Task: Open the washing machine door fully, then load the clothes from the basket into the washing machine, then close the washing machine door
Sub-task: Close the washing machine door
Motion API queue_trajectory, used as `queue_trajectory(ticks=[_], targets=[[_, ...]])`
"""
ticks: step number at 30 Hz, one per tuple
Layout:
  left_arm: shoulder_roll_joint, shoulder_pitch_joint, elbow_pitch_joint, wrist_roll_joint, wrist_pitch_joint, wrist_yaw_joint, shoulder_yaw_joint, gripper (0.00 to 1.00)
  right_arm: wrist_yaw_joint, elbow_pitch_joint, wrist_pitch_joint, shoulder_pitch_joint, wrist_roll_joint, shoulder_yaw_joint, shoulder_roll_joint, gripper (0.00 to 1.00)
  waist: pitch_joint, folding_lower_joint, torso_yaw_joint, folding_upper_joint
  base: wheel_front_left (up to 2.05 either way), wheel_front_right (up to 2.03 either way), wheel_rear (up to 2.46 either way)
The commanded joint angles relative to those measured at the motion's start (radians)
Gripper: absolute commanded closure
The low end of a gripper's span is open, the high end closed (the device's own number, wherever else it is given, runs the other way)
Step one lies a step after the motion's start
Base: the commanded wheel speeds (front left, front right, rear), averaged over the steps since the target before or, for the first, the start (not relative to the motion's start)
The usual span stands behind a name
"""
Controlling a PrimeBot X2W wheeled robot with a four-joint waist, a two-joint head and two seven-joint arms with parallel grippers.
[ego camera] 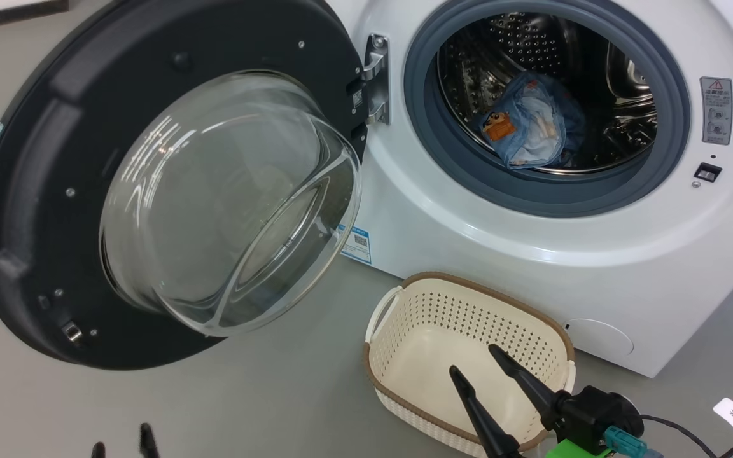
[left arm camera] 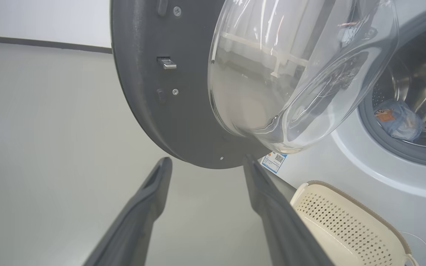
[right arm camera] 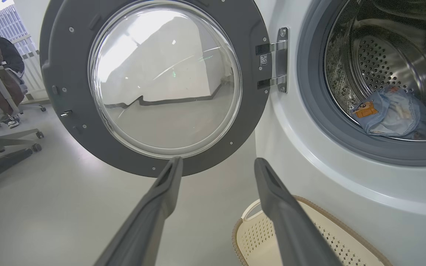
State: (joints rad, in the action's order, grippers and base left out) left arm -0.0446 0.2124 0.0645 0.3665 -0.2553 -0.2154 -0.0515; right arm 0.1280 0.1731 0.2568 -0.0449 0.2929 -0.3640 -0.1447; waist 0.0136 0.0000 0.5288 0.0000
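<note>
The washing machine door (ego camera: 42, 159) is found swung wide on its metal hinge (ego camera: 376, 76), glass bowl facing outward. The clothes (ego camera: 532, 124) are seen low in the drum of the washing machine (ego camera: 468, 242), behind the grey gasket and apparently clear of it. The basket (ego camera: 481, 289) stands emptied on the floor (ego camera: 277, 394), just beside the machine's front. The right end effector (ego camera: 472, 358) is held above the basket, fingers spread wide, nothing gripped. The left end effector (left arm camera: 206, 160) is likewise fully spread and empty, pointed at the door's lower rim. Closing is judged the step left. The door is judged rigid and fairly heavy, pivoting only about the hinge; the glossy rim may be slippery, and the smooth glass is best left alone. A push is best placed on the rim at the side far from the hinge. The floor is plain pale grey; a wheeled chair (right arm camera: 2, 111) draped with dark cloth is noted well apart.
</note>
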Motion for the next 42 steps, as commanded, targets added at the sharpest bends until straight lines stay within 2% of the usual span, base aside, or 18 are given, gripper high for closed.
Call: queue_trajectory(ticks=[1, 5, 7, 10, 12, 13, 15, 20, 27, 33, 42], targets=[[-0.006, -0.005, -0.028, 0.064, -0.006, -0.009, 0.047, 1.00, 0.003, -0.018, 0.005, -0.039, 0.004, -0.027, -0.004, 0.00, 0.006, 0.0000, 0.005, 0.0000, 0.00, 0.00, 0.00], [-0.006, -0.006, -0.032, 0.237, -0.006, -0.002, 0.119, 1.00, 0.003, -0.015, 0.005, -0.036, 0.008, -0.028, 0.000, 0.00, 0.008, 0.0000, 0.007, 0.0000, 0.00, 0.00, 0.00], [-0.006, -0.008, -0.030, 0.277, -0.006, 0.008, 0.144, 1.00, 0.003, -0.014, 0.005, -0.033, 0.008, -0.027, 0.002, 0.00, 0.009, 0.0000, 0.007, 0.0000, 0.00, 0.00, 0.00], [-0.006, -0.021, -0.012, 0.378, -0.006, 0.053, 0.232, 1.00, 0.003, -0.015, 0.005, -0.023, 0.008, -0.022, 0.009, 0.00, 0.012, 0.0000, 0.009, 0.0000, 0.00, 0.00, 0.00], [-0.006, -0.040, 0.016, 0.434, -0.006, 0.093, 0.299, 1.00, 0.003, -0.016, 0.005, -0.016, 0.007, -0.019, 0.014, 0.00, 0.014, 0.0000, 0.009, 0.0000, 0.00, 0.00, 0.00], [-0.006, -0.068, 0.045, 0.462, -0.006, 0.129, 0.368, 1.00, 0.003, -0.016, 0.005, -0.007, 0.005, -0.018, 0.018, 0.00, 0.016, 0.0000, 0.010, 0.0000, 0.00, 0.00, 0.00], [-0.013, -0.100, 0.075, 0.496, -0.006, 0.164, 0.427, 1.00, 0.003, -0.016, 0.005, -0.001, 0.004, -0.015, 0.022, 0.00, 0.017, 0.0000, 0.009, 0.0000, 0.00, 0.00, 0.00], [-0.089, -0.205, 0.138, 0.669, 0.059, 0.205, 0.546, 1.00, 0.003, -0.020, 0.005, 0.012, -0.001, -0.007, 0.029, 0.00, 0.022, 0.0000, 0.010, 0.0000, 0.00, 0.00, 0.00], [-0.246, -0.400, 0.295, 0.906, 0.225, 0.231, 0.672, 1.00, 0.003, -0.020, 0.005, 0.018, -0.003, -0.009, 0.027, 0.00, 0.030, 0.0000, 0.007, 0.0000, 0.00, 0.00, 0.00], [-0.362, -0.580, 0.452, 1.022, 0.340, 0.231, 0.704, 1.00, 0.003, -0.024, 0.005, 0.031, -0.007, 0.000, 0.020, 0.00, 0.028, 0.0000, -0.001, 0.0000, 0.00, 0.00, 0.00], [-0.479, -0.784, 0.653, 1.105, 0.503, 0.240, 0.678, 1.00, 0.003, -0.048, 0.005, 0.081, -0.024, 0.040, 0.020, 0.00, 0.024, 0.0000, -0.037, 0.0000, 0.00, 0.00, 0.00]])
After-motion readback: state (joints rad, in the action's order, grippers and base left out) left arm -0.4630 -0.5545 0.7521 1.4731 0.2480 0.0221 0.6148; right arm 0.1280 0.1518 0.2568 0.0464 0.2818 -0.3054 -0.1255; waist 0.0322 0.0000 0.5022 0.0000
